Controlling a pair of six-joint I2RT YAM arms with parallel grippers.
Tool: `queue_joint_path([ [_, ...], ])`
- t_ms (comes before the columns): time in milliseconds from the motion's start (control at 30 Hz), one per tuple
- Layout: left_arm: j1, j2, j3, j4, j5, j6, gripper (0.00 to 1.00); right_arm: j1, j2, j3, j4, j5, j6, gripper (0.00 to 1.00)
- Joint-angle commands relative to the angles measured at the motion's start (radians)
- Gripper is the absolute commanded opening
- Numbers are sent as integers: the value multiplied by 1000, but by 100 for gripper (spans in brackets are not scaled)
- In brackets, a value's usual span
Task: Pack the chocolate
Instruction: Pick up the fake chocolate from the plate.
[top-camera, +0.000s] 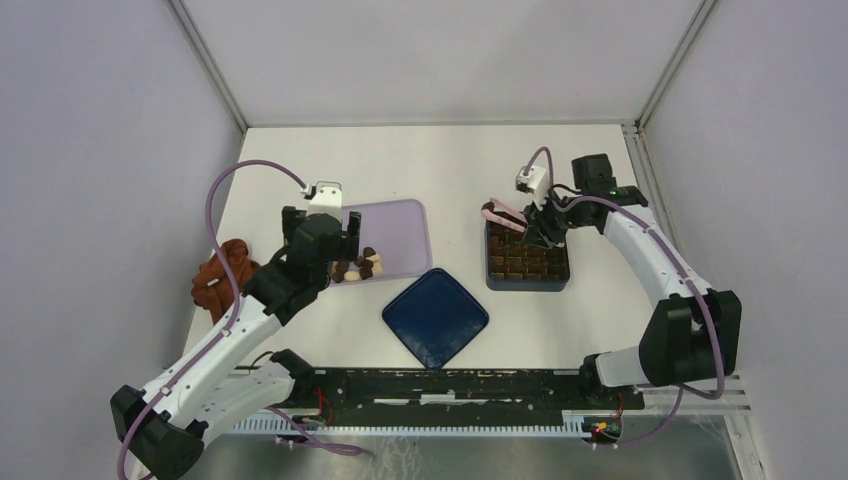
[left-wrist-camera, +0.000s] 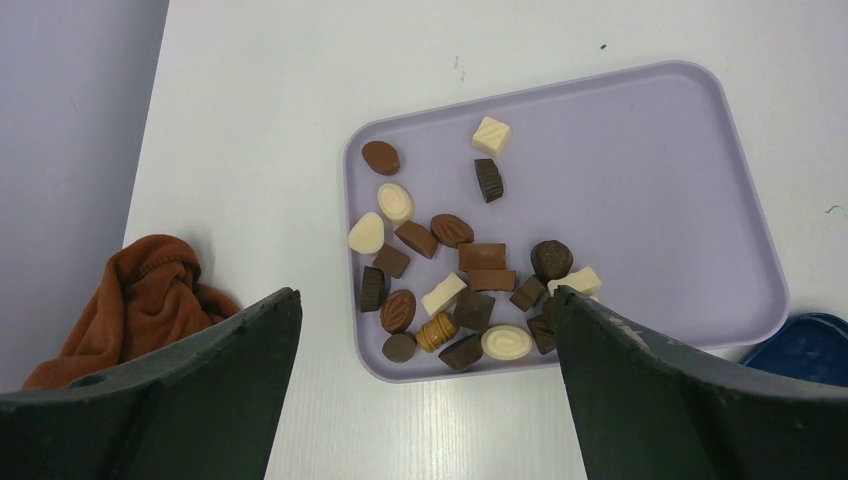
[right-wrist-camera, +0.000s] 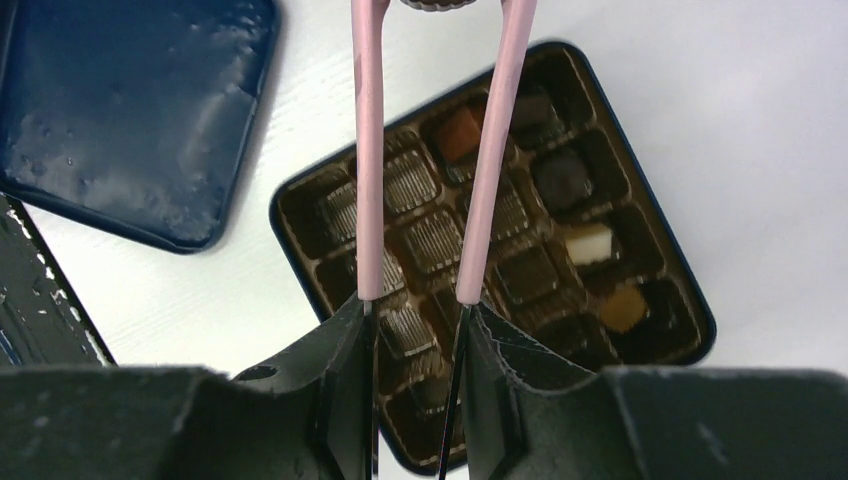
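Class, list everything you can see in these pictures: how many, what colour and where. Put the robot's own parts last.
chocolate: about twenty loose pieces, dark brown, mid brown and cream-white, clustered toward the tray's near-left corner; a few more in the box
tray: one, lilac, left of centre
box: one, dark blue with brown compartments, right side
lid: one, dark blue, near edge, between tray and box
cloth: one, reddish-brown, bunched at the left edge
tongs: one, pink, over the box
table: one, white
left arm: white and black, jaws open above the tray
right arm: white and black, jaws shut on the tongs
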Motion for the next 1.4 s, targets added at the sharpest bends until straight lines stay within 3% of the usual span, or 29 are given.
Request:
queue_joint_path([
  [0,4,2,4,36,14,40,99,-103,-77,-42,-22,-71,-58,22],
  [367,4,-1,6,35,27,41,99,-303,-101,-99,-130,-56,-206,22],
  [933,4,10,12,30,51,34,99,-309,-41,-176,-89,-19,-246,22],
  [1000,5,14,35,19,149,-9,100,-310,-45,-161,-83,-29,-233,22],
  [1067,4,35,77,12,355,-104,100,-310,-46,-139,-83,-52,-216,22],
  [1100,5,47,93,30,489,-146,99,-310,-45,-130,-82,-62,-208,22],
  [1200,3,91,95,165,700,-306,97,-310,-52,-135,-74,-80,-198,22],
  [1300,-15,124,11,346,802,-476,92,-311,-68,-162,-51,-39,-196,23],
  [1367,-67,156,-31,442,761,-558,88,-312,-81,-182,-23,-15,-183,23],
])
